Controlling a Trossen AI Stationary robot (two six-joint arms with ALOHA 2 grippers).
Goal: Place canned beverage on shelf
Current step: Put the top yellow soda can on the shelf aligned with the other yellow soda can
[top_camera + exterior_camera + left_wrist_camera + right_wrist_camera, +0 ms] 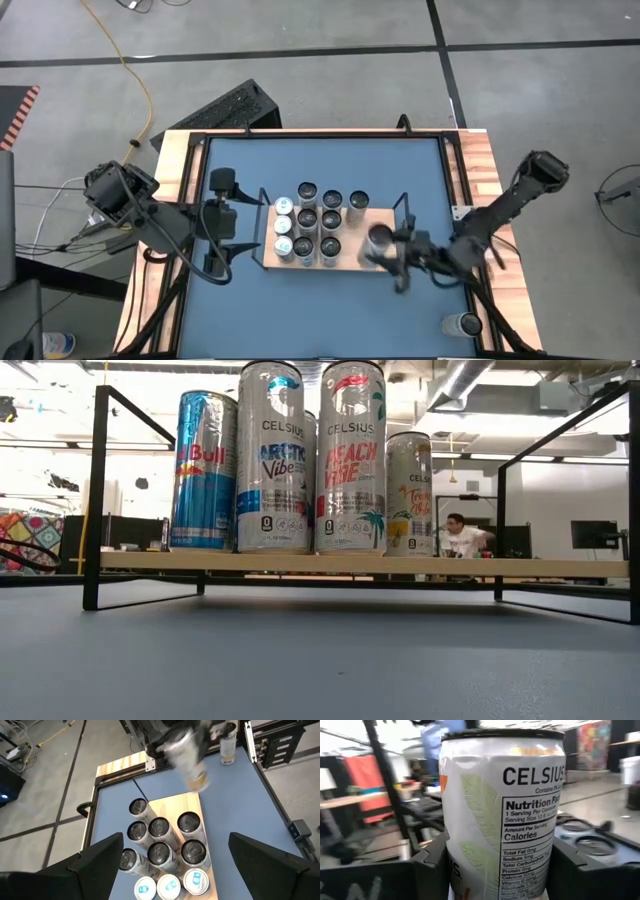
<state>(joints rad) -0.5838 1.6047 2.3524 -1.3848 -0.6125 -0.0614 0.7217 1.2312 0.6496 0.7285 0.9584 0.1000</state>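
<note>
held can [502, 815]: white, pale green leaf print, black lettering
shelf [360, 564]: light wood board, thin black frame
tabletop [330, 160]: blue, pale wood border
Red Bull can [204, 470], left of centre in the low view: blue and silver, red lettering
Peach Vibe can [351, 460]: silver, red lettering, teal palm

From down at table height you get the light-wood shelf board [480, 566] in its thin black wire frame [97, 490], sitting a bit above the blue surface [300, 660]. Four tall cans stand on it close together: a blue-and-silver Red Bull can [205, 470], a silver Celsius Arctic Vibe can [272, 460], a silver-and-red Celsius Peach Vibe can [351, 460] and a pale Celsius can with orange print [410, 495] set further back. Way off in the room behind, a person in a white shirt [462, 538] sits near dark monitors.
</note>
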